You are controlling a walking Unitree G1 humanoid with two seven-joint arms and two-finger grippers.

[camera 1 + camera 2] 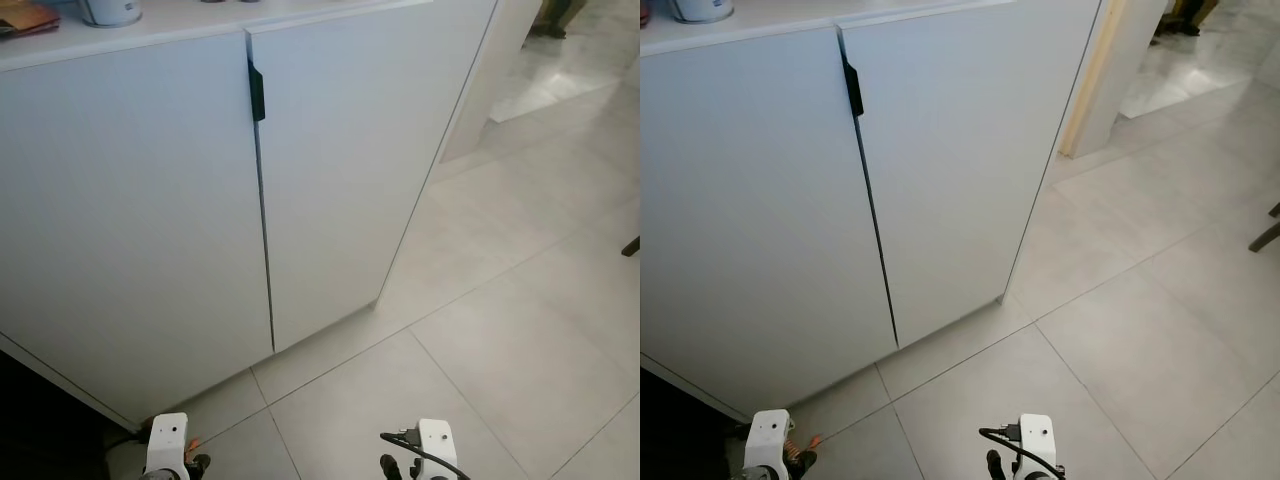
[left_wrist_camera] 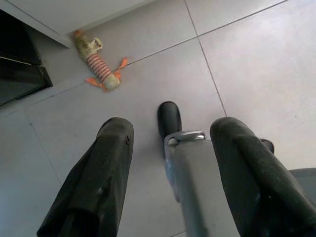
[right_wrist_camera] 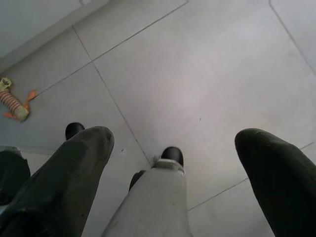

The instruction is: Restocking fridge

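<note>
I faced the closed white cabinet doors (image 1: 150,200) with a white container (image 1: 110,10) on the tabletop (image 1: 200,25), while my left gripper (image 2: 173,163) and right gripper (image 3: 173,163) hung empty, fingers wide, over the tiled floor (image 1: 480,380).

Striped toy (image 2: 98,66) on tiled floor (image 1: 520,300)

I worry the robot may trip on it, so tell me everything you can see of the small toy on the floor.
The toy is a small, elongated stuffed animal lying flat on the grey floor tiles. Its middle is ringed with orange and pale stripes, both ends are a worn cream colour, and small orange flaps stick out near one end. It looks like soft fabric. It lies close to the bottom corner of the white cabinet, ahead of the left gripper, with nothing touching it but the floor.
</note>
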